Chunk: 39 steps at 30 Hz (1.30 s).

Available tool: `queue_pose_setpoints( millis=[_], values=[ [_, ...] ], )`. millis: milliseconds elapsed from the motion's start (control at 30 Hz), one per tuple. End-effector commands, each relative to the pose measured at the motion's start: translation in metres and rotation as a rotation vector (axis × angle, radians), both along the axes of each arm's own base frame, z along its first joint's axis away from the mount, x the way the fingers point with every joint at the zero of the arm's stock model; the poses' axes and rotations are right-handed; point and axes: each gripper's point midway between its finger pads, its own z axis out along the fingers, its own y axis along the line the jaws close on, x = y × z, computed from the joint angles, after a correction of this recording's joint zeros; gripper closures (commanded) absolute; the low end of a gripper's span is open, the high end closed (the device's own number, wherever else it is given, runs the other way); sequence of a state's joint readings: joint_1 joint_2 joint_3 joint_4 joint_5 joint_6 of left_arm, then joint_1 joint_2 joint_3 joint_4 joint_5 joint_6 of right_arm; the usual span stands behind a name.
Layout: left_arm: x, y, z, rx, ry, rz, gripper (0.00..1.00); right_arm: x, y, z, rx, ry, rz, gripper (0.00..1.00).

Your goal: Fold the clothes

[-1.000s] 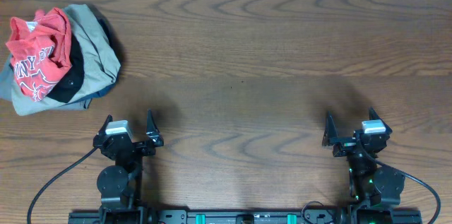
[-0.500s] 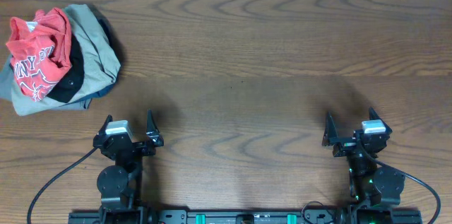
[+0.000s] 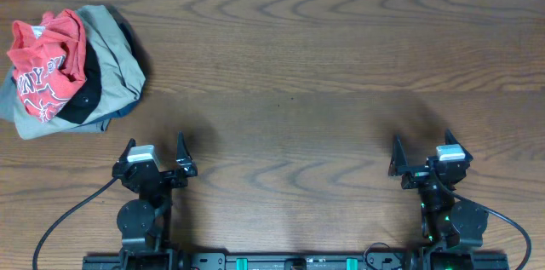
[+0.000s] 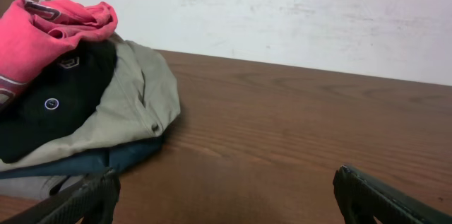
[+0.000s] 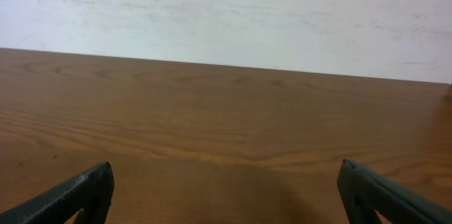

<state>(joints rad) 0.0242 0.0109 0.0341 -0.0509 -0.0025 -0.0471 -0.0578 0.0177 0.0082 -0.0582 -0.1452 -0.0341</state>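
A heap of clothes (image 3: pixel 72 70) lies at the table's far left: a red printed shirt (image 3: pixel 47 61) on top, a black garment (image 3: pixel 85 98) and a grey-olive garment (image 3: pixel 115 57) under it. The heap also shows in the left wrist view (image 4: pixel 85 104), with a dark blue garment (image 4: pixel 120 157) at the bottom. My left gripper (image 3: pixel 155 149) is open and empty near the front edge, well short of the heap; its fingers show in the left wrist view (image 4: pixel 226 192). My right gripper (image 3: pixel 421 144) is open and empty at the front right, over bare wood (image 5: pixel 226 185).
The wooden table (image 3: pixel 289 74) runs to a white wall at the back (image 5: pixel 226 12). Black cables trail from both grippers at the front edge (image 3: pixel 64 219).
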Motion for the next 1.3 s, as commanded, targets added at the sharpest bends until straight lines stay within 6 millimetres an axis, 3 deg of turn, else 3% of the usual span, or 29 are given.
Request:
queue_pose_setpoints(
  millis=[0, 700, 900, 1033, 1267],
  values=[
    [0.0, -0.001, -0.017, 0.016, 0.039, -0.007, 0.02, 0.0, 0.004, -0.001, -0.008, 0.0, 0.019, 0.01],
    [0.0, -0.001, -0.018, 0.015, 0.044, -0.008, 0.02, 0.0, 0.004, -0.001, -0.007, 0.0, 0.019, 0.01],
    [0.0, -0.005, -0.017, 0.0, 0.04, -0.026, 0.03, 0.0, 0.005, 0.0, 0.127, 0.012, 0.011, 0.01],
    [0.0, -0.02, -0.009, -0.075, 0.034, -0.109, 0.02, -0.001, 0.005, 0.006, 0.133, 0.007, 0.01, 0.01],
    [0.0, -0.021, -0.001, -0.082, 0.138, -0.106, 0.02, -0.003, 0.004, 0.02, 0.137, 0.091, 0.001, 0.01]
  ],
)
